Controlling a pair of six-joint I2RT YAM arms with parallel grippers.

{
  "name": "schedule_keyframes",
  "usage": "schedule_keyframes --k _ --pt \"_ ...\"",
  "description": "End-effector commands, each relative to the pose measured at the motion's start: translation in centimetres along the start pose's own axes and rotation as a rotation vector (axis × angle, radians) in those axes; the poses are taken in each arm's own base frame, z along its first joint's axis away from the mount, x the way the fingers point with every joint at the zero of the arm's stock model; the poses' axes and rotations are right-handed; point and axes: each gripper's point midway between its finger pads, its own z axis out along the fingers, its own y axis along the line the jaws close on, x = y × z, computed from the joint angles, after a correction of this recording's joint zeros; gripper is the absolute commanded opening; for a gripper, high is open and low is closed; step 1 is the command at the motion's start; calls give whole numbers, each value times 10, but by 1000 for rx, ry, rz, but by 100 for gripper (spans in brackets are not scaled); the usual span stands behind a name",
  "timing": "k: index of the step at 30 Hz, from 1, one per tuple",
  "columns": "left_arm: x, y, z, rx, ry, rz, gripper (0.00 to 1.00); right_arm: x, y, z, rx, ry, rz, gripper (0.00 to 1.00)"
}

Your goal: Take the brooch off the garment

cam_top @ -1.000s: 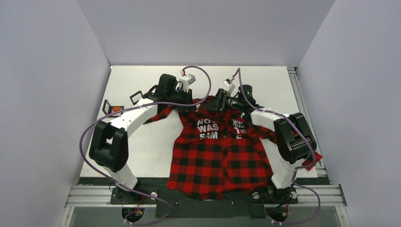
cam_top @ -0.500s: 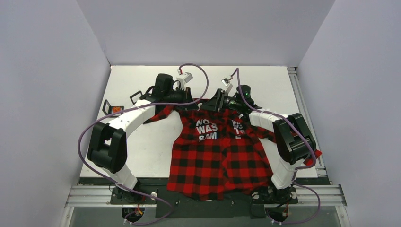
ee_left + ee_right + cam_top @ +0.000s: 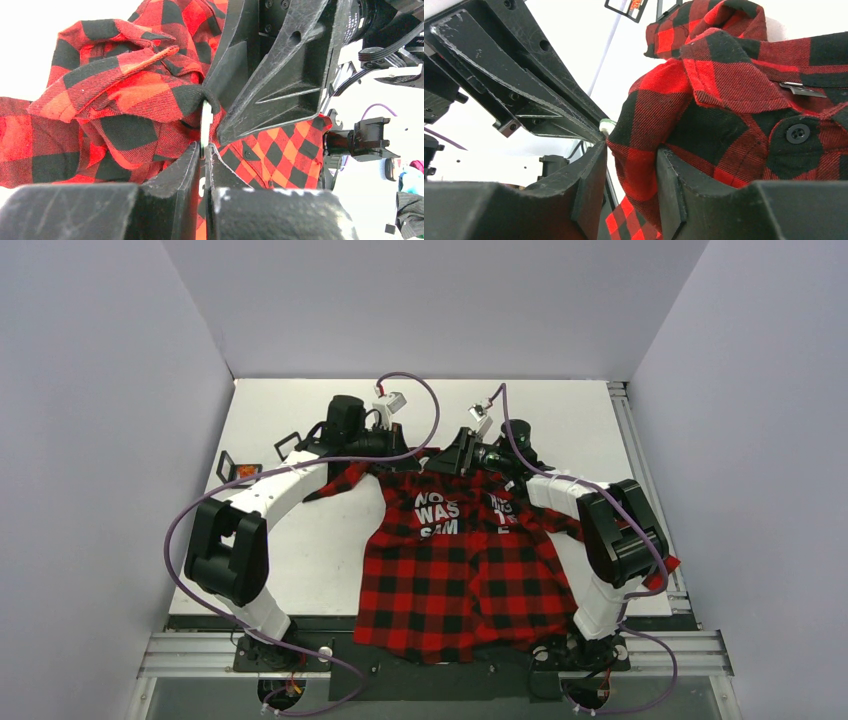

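A flat white counter (image 3: 300, 570) lies under even, soft light. Plain pale lavender-grey walls (image 3: 430, 300) rise behind the counter and on both its sides. A silver aluminium rail frame (image 3: 200, 655) runs along the counter's near edge, and a narrower metal rail (image 3: 630, 440) along its right edge.

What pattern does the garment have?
Red-and-black check; the garment shows best in the top external view.

Your left arm (image 3: 280, 488) and right arm (image 3: 560, 490) show white links, bulky black joints, a looping purple cable (image 3: 170, 545) each; the left gripper (image 3: 204, 150) has scuffed black fingers (image 3: 175, 172).
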Motion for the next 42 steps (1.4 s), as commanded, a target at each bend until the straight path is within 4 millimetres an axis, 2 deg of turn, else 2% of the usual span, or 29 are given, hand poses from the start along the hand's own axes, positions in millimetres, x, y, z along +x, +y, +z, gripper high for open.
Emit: schedule_keyframes --k 1,8,12,16,22,28,42 --pt "-24 -26 -9 79 -73 58 0 -9 16 2 -31 -11 -120 34" --pt "-24 -28 -10 90 -70 54 0 -3 3 2 33 19 -129 23" --pt "-23 -27 -9 89 -69 55 0 -2 1 2 37 26 -130 20" --pt "-21 -24 -8 78 -67 55 0 -1 6 1 14 35 -122 26" --pt "-19 -22 -7 75 -62 51 0 -11 26 -1 -73 -24 -91 37" --pt "-19 -25 -6 84 -62 49 0 -15 30 2 -96 -39 -76 38" --pt "-19 -31 -6 106 -58 44 0 -8 9 6 -3 -4 -89 22"
